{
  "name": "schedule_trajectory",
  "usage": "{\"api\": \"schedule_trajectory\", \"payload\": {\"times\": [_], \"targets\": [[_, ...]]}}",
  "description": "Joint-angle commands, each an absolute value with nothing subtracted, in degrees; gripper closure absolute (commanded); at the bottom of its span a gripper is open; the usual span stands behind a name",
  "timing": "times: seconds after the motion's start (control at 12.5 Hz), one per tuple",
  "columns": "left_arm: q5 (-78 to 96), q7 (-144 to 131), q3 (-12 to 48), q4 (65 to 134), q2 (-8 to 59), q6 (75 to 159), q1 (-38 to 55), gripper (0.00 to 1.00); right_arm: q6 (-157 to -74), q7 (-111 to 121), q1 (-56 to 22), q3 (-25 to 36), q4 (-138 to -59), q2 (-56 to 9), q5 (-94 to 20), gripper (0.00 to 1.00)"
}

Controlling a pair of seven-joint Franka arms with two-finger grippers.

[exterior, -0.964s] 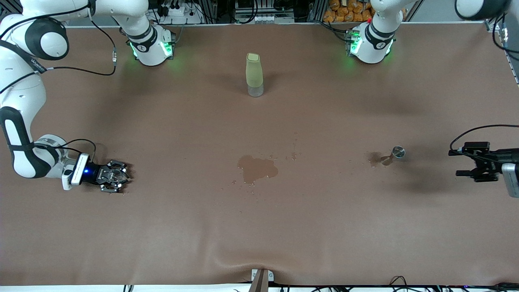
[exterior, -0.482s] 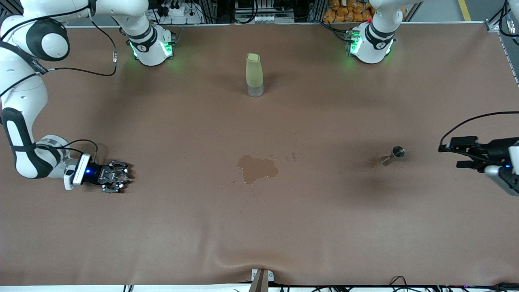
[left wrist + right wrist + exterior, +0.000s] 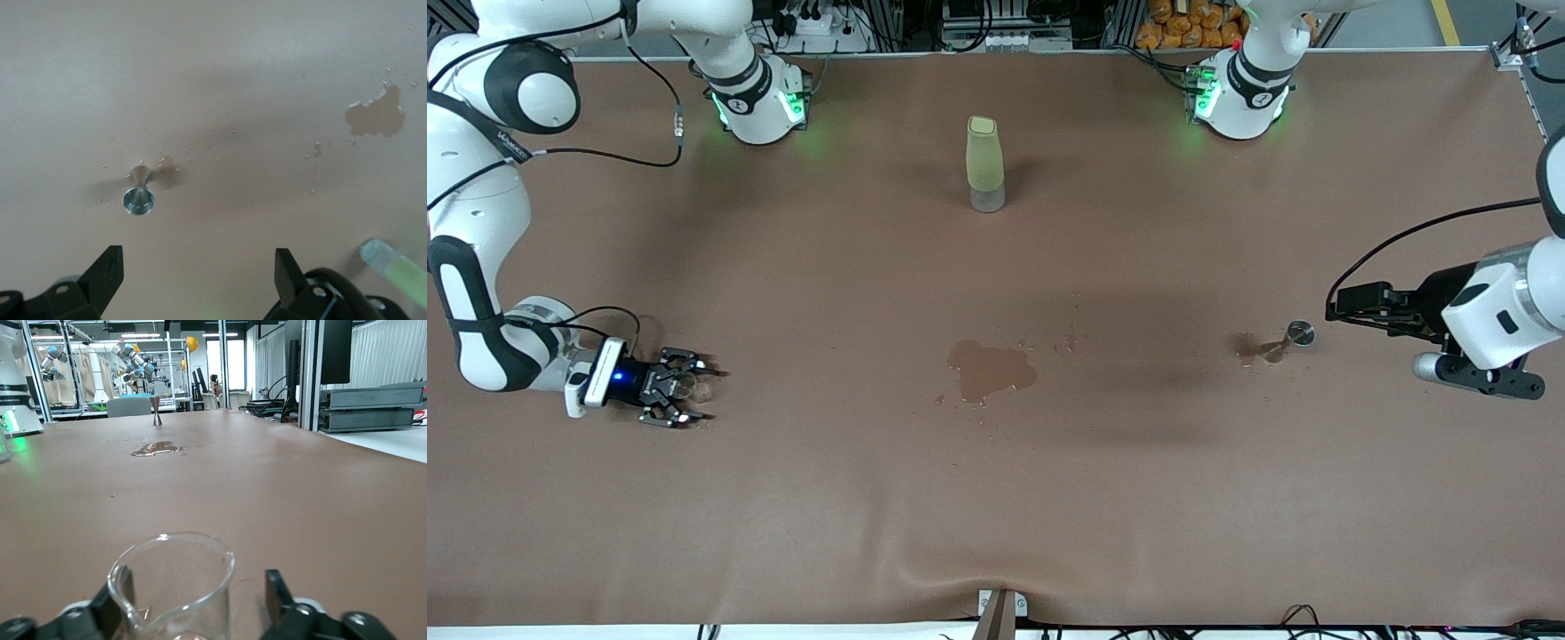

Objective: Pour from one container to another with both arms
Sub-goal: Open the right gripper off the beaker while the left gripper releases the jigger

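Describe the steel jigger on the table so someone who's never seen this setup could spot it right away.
Start at the brown table and go toward the left arm's end, past the puddle at its middle. The jigger stands upright there on a small wet patch, with the open left gripper high above the table. It is the only shiny metal piece, hourglass-shaped, far shorter than the green bottle.

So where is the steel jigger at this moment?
The steel jigger stands upright on the table toward the left arm's end, beside a small wet patch, with the open left gripper well above the table.
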State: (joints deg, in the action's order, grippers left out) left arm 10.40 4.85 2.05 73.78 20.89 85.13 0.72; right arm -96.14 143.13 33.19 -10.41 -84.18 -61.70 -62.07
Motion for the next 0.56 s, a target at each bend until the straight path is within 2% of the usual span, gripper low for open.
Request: {"api": "schedule_trajectory", "payload": {"times": [0.0, 0.24, 0.48], "targets": [[5.9, 0.89, 1.58, 75.76, 17.5, 85.61, 2.63, 0.0, -93.27, 141.43, 33.66, -10.63, -82.18, -61.0, -62.93, 0.0], [5.89, -2.26, 1.84, 75.94, 13.55, 85.61, 3.08, 0.0, -91.59, 136.24, 34.19, -10.46, -82.09, -57.84, -62.4, 0.0], [5.8, -13.23, 4.65, 76.99, 10.3, 83.15, 2.81, 0.0, -89.74, 131.68, 34.01, -10.02, -82.18, -53.98, -60.48, 0.0]]}}
